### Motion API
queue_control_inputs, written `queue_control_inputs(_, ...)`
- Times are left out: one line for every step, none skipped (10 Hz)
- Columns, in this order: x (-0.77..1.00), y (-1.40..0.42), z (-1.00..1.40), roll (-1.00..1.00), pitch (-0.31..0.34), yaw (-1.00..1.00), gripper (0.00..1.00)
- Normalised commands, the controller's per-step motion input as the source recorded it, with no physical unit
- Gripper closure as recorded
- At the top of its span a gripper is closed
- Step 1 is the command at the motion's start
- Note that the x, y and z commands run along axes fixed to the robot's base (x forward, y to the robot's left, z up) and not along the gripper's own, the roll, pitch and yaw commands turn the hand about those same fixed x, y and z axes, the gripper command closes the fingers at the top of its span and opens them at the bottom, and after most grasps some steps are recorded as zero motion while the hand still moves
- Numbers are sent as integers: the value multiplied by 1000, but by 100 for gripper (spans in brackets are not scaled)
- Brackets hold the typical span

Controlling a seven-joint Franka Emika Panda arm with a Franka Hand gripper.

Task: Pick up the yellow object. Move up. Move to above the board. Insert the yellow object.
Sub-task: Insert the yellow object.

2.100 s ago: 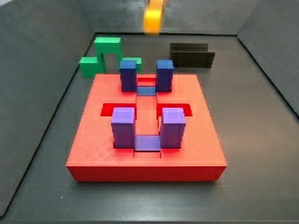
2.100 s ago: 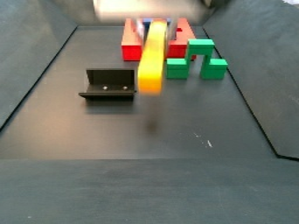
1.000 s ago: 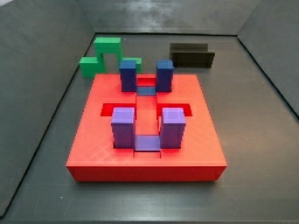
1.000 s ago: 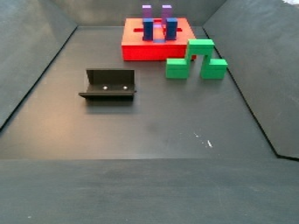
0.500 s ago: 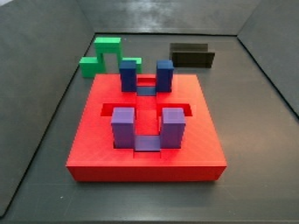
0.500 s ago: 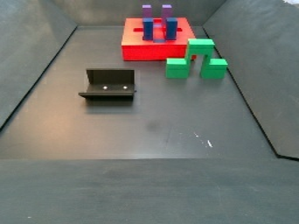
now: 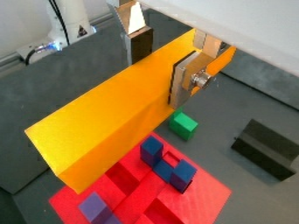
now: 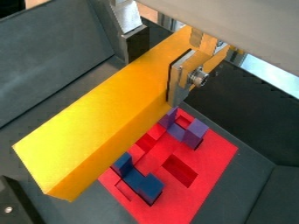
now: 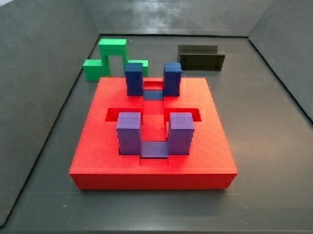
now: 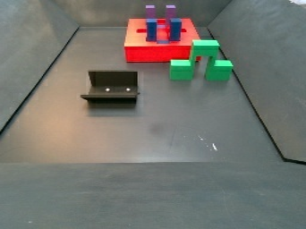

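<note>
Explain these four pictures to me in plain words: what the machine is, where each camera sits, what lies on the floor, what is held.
It is a single robot arm with a two-finger gripper. Two cameras ride on its wrist and look down past the fingers, which are clamped on the yellow object, a long bar held high over the board. Two fixed side cameras show the floor only; the arm is above their view. There sit the red board with blue and purple posts, a green block and the dark fixture.

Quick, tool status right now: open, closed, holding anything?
Tool: closed on the yellow object, held high over the board; out of frame in both side views.
</note>
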Motion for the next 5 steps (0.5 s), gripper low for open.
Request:
queue_control_inputs(0,-346,-820,167,-113,363,100)
queue_control_inputs(0,-314,-889,139,-97,374,100)
queue_control_inputs(0,-240,-940,76,-106,351,100)
queue_control_inputs(-51,-194,-974,37,-106,289,100)
queue_control_inputs(-11,-49,-917,-14,-96,26,100)
